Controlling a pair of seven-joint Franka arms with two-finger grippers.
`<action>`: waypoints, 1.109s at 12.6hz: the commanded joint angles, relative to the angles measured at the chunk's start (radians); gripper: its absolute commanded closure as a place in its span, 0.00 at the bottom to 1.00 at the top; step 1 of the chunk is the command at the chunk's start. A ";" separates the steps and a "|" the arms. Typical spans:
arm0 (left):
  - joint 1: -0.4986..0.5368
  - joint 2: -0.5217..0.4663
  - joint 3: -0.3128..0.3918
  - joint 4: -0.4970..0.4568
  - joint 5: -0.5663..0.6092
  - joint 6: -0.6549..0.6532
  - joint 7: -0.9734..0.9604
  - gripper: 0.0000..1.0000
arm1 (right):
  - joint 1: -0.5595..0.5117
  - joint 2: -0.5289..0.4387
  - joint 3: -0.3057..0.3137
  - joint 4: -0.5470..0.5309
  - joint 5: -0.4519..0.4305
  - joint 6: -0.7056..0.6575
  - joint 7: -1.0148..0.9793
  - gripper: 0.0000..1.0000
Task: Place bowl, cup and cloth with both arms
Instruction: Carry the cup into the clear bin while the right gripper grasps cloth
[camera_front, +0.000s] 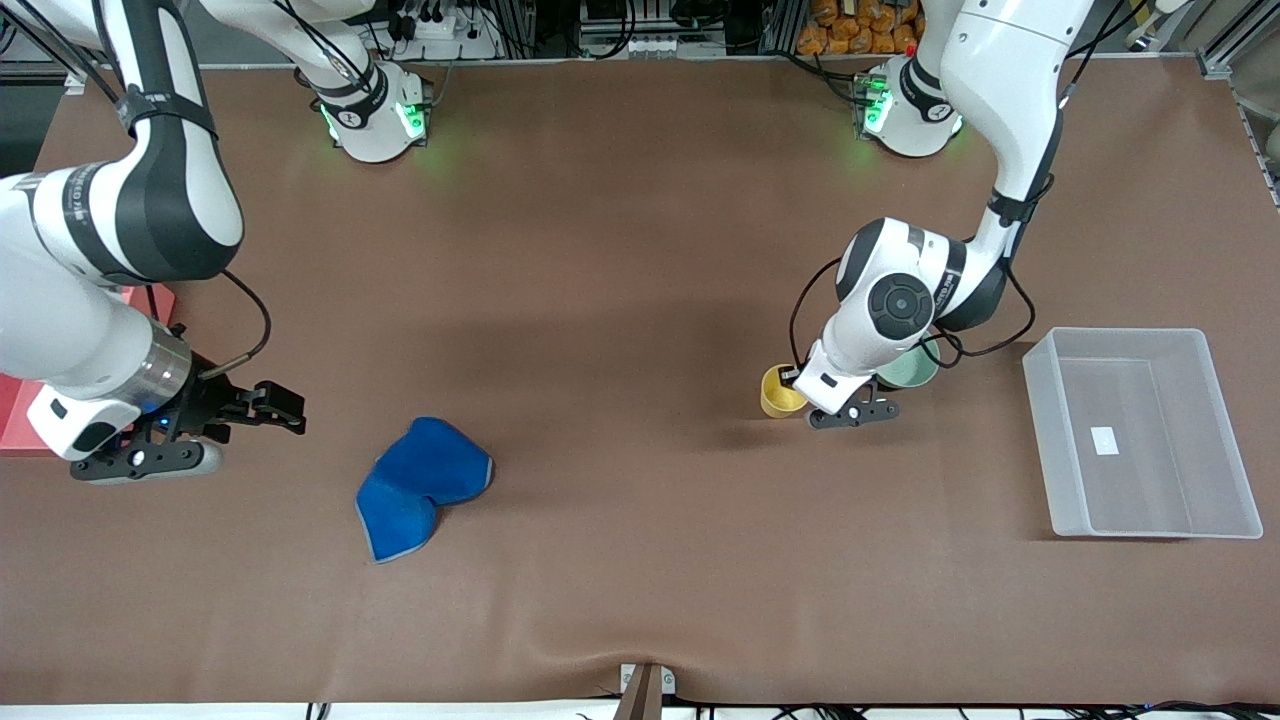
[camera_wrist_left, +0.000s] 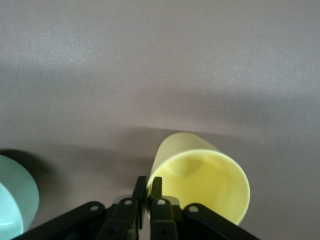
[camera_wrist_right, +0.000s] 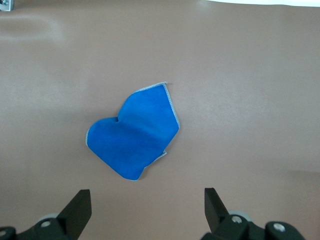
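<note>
The yellow cup (camera_front: 779, 391) stands on the brown table beside the mint-green bowl (camera_front: 912, 368), which my left arm partly hides. My left gripper (camera_front: 800, 385) is shut on the cup's rim, one finger inside and one outside; in the left wrist view the gripper (camera_wrist_left: 149, 187) pinches the cup (camera_wrist_left: 205, 185), with the bowl (camera_wrist_left: 15, 200) at the edge. The blue cloth (camera_front: 420, 485) lies crumpled on the table toward the right arm's end. My right gripper (camera_front: 290, 412) is open and empty beside it, apart from it. The right wrist view shows the cloth (camera_wrist_right: 135, 135) past the open gripper (camera_wrist_right: 147, 205).
A clear plastic bin (camera_front: 1045, 440) stands at the left arm's end of the table, beside the bowl, with a small white label inside. A red object (camera_front: 15, 420) sits at the right arm's end, partly hidden by that arm.
</note>
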 joint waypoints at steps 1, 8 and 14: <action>0.003 -0.012 0.006 0.018 0.030 0.004 -0.065 1.00 | 0.029 0.013 -0.005 0.007 0.034 0.002 -0.004 0.00; 0.181 -0.100 0.016 0.300 0.032 -0.489 0.133 1.00 | 0.047 0.022 -0.005 -0.151 0.035 0.243 -0.229 0.00; 0.392 -0.157 0.018 0.318 0.082 -0.603 0.482 1.00 | -0.023 0.079 -0.007 -0.197 0.225 0.266 -0.706 0.00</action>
